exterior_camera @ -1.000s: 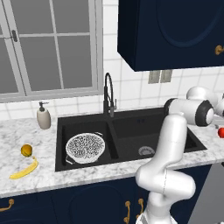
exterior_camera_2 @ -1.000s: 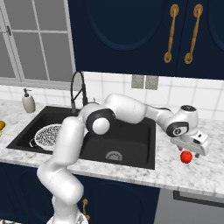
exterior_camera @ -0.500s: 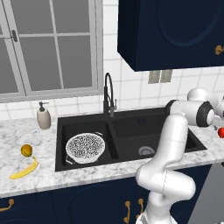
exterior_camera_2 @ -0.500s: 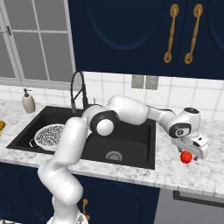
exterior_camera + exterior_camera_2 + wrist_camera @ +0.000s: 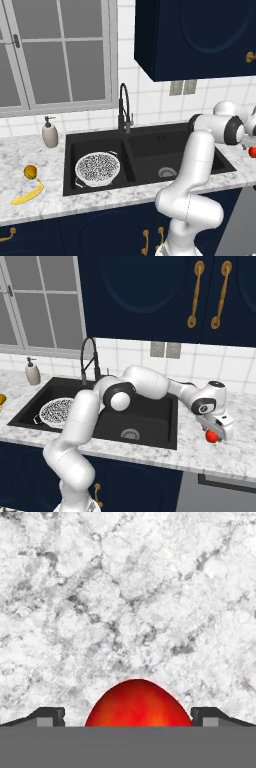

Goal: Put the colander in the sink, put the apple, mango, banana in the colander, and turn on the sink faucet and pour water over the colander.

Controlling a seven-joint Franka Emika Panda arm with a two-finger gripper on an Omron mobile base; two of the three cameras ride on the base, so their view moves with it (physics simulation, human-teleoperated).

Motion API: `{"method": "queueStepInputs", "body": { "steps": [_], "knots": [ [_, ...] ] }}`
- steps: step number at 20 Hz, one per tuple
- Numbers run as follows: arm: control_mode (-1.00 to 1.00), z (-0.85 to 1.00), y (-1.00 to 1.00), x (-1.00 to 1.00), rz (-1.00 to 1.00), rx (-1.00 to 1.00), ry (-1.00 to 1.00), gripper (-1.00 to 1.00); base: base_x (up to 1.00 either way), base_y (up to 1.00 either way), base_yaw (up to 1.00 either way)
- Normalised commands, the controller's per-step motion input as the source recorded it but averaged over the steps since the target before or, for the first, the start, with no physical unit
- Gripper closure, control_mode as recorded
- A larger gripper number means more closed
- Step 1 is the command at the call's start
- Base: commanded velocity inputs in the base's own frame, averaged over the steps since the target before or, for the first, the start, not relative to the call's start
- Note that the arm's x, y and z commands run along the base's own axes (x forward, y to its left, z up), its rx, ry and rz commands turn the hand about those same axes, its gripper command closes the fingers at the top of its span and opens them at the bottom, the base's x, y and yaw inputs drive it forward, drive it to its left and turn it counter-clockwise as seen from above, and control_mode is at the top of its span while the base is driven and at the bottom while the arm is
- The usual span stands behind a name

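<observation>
The white dotted colander [image 5: 97, 167] [image 5: 57, 410] sits in the left basin of the black sink [image 5: 150, 150] [image 5: 150, 421]. On the marble counter right of the sink lies the red apple [image 5: 213, 437] [image 5: 252, 152] [image 5: 138, 704]. My gripper [image 5: 215, 435] [image 5: 128, 714] hangs right over it, open, one fingertip on each side and neither touching. The mango [image 5: 30, 172] and the banana [image 5: 27, 194] lie on the counter left of the sink. Behind the divider between the basins rises the black faucet [image 5: 123, 107] [image 5: 89, 358].
A white soap pump bottle [image 5: 49, 134] [image 5: 32, 372] stands at the back left of the sink. My arm stretches across the right basin. Dark wall cabinets [image 5: 150, 296] hang above, and a window [image 5: 55, 50] is behind the left counter.
The hand has come down and slightly left over the apple, so its fingers now straddle the fruit. The apple, colander, mango and banana have not moved.
</observation>
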Motion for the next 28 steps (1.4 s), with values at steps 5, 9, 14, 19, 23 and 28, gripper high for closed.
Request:
{"method": "queueStepInputs", "body": {
  "steps": [5,9,14,19,23,28],
  "knots": [
    [-1.0,-0.3,0.0,0.04,-0.16,0.0,0.0,-1.0,0.0,0.0,0.0],
    [-1.0,-0.38,0.03,0.0,-0.17,0.0,0.02,1.0,0.0,0.0,0.0],
    [-1.0,-0.35,0.13,-0.16,-0.13,0.04,0.05,1.0,0.0,0.0,0.0],
    [-1.0,-0.17,0.25,-0.37,-0.07,0.05,0.0,1.0,0.0,0.0,0.0],
    [-1.0,0.03,0.33,-0.53,-0.03,0.04,-0.07,1.0,0.0,0.0,0.0],
    [-1.0,0.25,0.42,-0.44,0.0,-0.03,-0.2,1.0,0.0,0.0,0.0]
  ]
}}
